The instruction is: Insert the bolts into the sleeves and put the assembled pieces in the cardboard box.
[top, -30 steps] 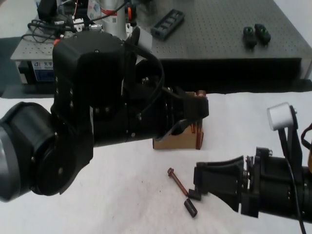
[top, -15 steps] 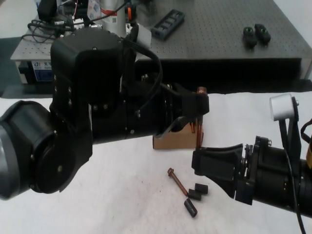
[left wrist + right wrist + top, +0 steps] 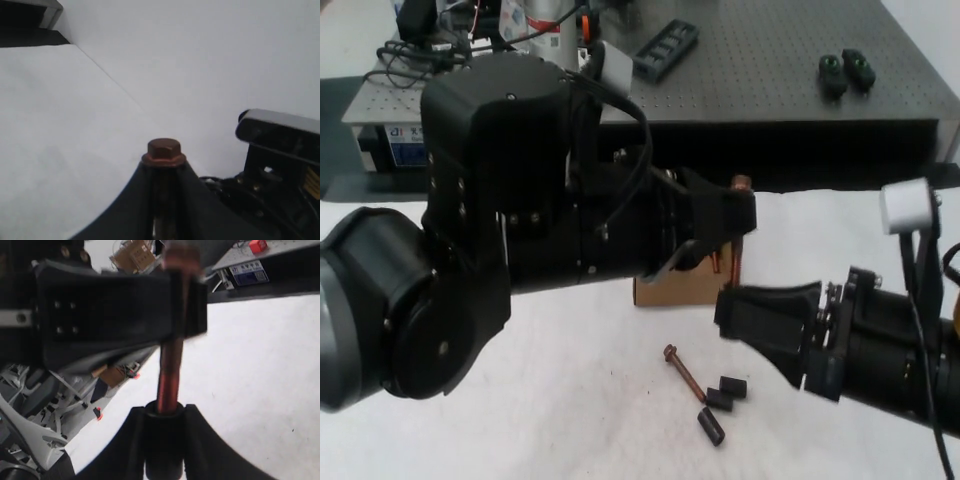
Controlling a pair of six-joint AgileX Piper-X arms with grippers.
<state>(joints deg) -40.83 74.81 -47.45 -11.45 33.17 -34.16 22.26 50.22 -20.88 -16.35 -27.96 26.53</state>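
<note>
Fingers of the left arm (image 3: 125, 210) are clamped on a copper-coloured bolt (image 3: 163, 152), gripping the shank just under its hex head and holding it upright above the white surface (image 3: 570, 400). In the high view the left fingers (image 3: 725, 215) hang in front of the cardboard box (image 3: 670, 292), which the arm partly hides.

Nearer the camera, 1 loose bolt (image 3: 682, 368) lies flat on the surface, with 3 loose sleeves (image 3: 719, 399) just beside its tip.

Further right, the right fingers (image 3: 125, 450) are closed around a black sleeve (image 3: 162, 440) directly beneath the held bolt. Seen from the right wrist, the shank's lower end sits in the mouth of the sleeve and looks to have gone only a little way in.

From where I stand, the mating looks barely started, and that is where the trouble lies. If the 2 arms are slightly off line, the shank could bind on the sleeve's rim, and any further push might slide the bolt up through the left fingers or twist the sleeve in the right ones. A release by either side before the parts are well seated could drop a piece onto the surface, short of the box.
</note>
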